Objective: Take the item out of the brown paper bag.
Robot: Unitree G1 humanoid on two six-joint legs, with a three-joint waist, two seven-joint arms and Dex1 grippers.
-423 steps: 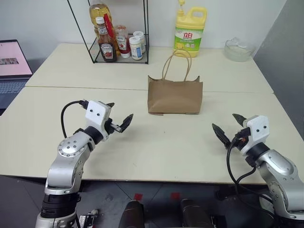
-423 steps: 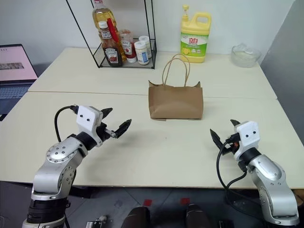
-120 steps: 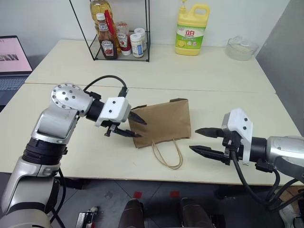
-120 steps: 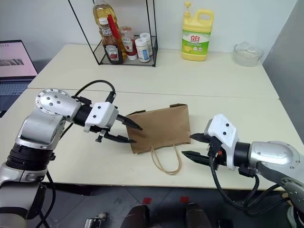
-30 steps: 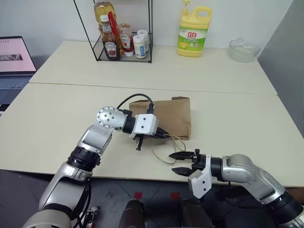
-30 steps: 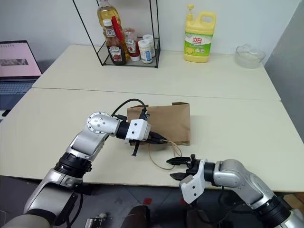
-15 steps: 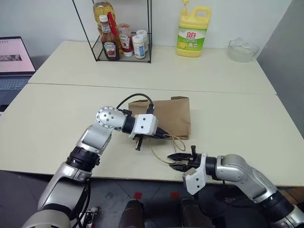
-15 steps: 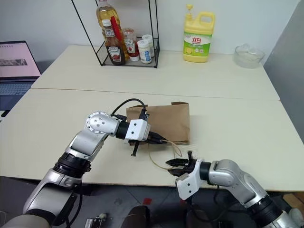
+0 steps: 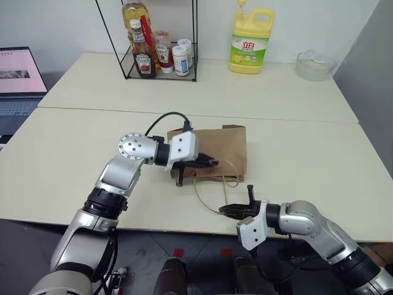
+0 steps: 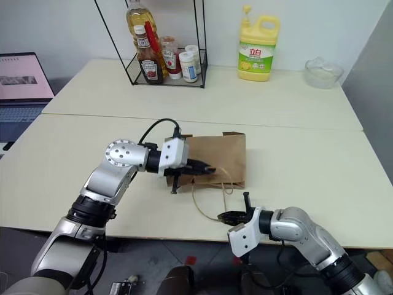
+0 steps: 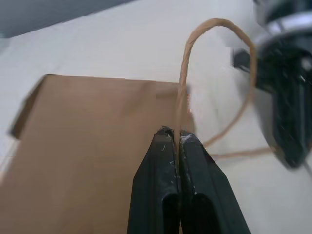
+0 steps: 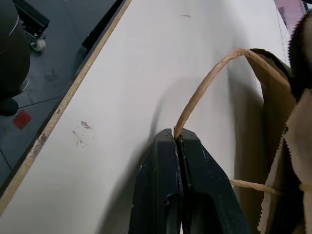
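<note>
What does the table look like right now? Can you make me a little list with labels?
bag: brown paper bag lying on its side on the table, mouth toward the robot
left gripper: fingers shut on one cord handle, near the bag's mouth
right gripper: fingers shut on the other cord handle, near the table's front edge
item: not visible
back of table: yellow detergent jug, wire rack of sauce bottles, glass bowl
far left: laptop
</note>
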